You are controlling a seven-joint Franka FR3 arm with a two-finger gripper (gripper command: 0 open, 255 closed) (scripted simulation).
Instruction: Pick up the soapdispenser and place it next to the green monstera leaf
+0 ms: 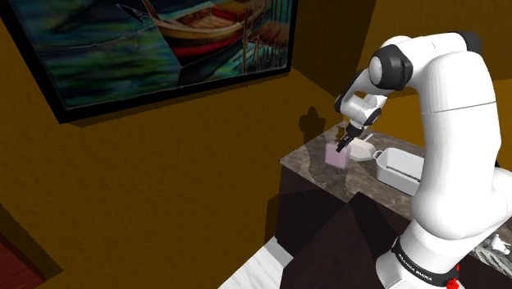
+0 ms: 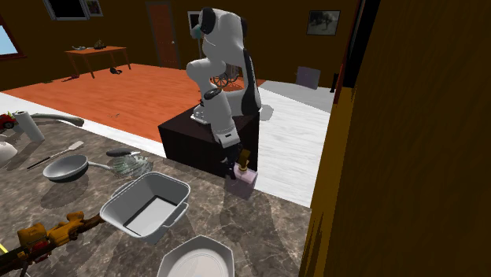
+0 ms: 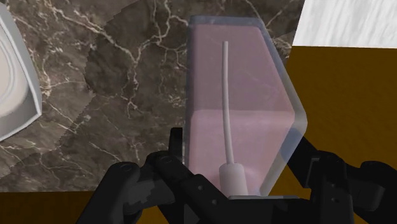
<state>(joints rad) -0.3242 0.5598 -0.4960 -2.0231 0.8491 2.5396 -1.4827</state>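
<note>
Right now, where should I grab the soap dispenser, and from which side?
The dispenser, by its boxy body just under the pump, from above: it stands upright near the counter edge, with flat opposite sides to pinch.

The arm (image 1: 447, 123) I was driving was all glossy white shells with dark grey joints (image 1: 390, 67), a black band (image 1: 414, 261) with white lettering near the base, a little red bit (image 1: 452, 283) under it, and an all-black gripper (image 3: 240, 141).
</note>
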